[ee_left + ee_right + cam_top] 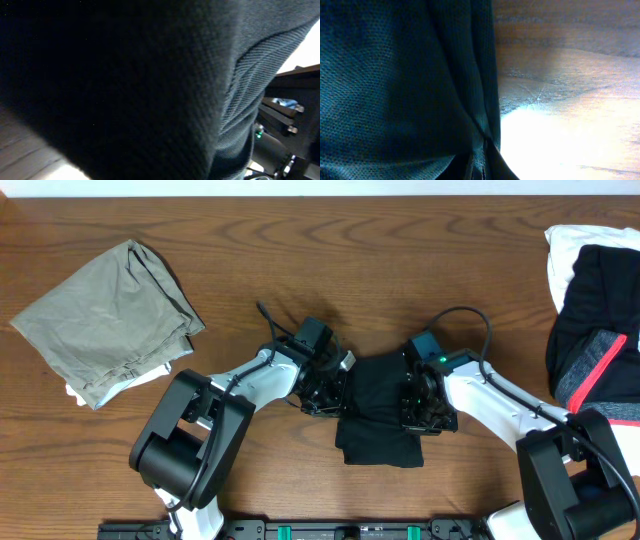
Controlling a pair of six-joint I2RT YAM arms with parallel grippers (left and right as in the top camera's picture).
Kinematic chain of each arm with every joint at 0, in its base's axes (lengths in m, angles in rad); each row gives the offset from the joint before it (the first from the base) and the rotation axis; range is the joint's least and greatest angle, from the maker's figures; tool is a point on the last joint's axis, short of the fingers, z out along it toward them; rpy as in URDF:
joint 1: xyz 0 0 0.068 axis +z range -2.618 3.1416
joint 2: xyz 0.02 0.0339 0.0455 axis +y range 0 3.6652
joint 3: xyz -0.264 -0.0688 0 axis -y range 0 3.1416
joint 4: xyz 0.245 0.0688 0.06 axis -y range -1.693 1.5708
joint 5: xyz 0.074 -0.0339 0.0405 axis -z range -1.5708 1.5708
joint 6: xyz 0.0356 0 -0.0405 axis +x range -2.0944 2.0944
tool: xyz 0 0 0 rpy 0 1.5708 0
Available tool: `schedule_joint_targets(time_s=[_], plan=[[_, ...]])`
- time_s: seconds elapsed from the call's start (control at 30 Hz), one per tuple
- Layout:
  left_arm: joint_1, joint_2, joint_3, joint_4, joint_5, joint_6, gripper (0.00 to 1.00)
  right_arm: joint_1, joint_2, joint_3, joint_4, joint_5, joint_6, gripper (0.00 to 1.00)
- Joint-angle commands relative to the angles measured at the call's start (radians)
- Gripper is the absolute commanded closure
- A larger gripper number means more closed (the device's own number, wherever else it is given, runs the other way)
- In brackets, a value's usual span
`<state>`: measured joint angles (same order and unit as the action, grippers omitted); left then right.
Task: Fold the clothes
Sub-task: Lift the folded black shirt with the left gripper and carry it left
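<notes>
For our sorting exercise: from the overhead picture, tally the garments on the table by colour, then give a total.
Olive-grey garment: 1, far left
Plain black garment: 1, centre
White garment: 1, right edge
Black garment with pink-red band: 1, right edge
Total: 4 (the white sliver under the olive-grey one is unclear, not counted)

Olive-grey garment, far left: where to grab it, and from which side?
Likely the corner of the olive-grey garment nearest the middle of the table, approached from that side: it lies flat and that corner juts out free. Its near edge overlaps a white cloth, so skip that.
</notes>
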<state>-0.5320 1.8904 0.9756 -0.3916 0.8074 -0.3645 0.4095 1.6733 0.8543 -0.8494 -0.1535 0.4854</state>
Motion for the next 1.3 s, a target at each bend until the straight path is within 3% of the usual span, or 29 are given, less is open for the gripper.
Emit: schedule_joint_targets(time_s=[0.0, 0.17, 0.3, 0.6, 0.9, 1.27], plan=[[0.008, 0.003, -0.009, -0.027, -0.152, 0.017, 0.94, -0.018, 0.047, 0.016, 0.014, 0.071, -0.054, 0.9], [0.081, -0.011, 0.036, -0.144, -0.324, 0.045, 0.94, -0.067, -0.08, 0.177, -0.134, 0.1, -0.128, 0.89], [0.181, -0.013, 0.145, -0.322, -0.487, 0.104, 0.94, -0.124, -0.183, 0.266, -0.209, 0.105, -0.156, 0.81], [0.373, -0.013, 0.44, -0.557, -0.833, 0.169, 0.94, -0.203, -0.314, 0.283, -0.293, 0.105, -0.196, 0.76], [0.481, -0.013, 0.612, -0.568, -0.964, 0.241, 0.94, -0.208, -0.314, 0.283, -0.306, 0.105, -0.21, 0.76], [0.612, -0.013, 0.639, -0.465, -1.037, 0.327, 0.94, -0.208, -0.314, 0.283, -0.316, 0.105, -0.211, 0.76]])
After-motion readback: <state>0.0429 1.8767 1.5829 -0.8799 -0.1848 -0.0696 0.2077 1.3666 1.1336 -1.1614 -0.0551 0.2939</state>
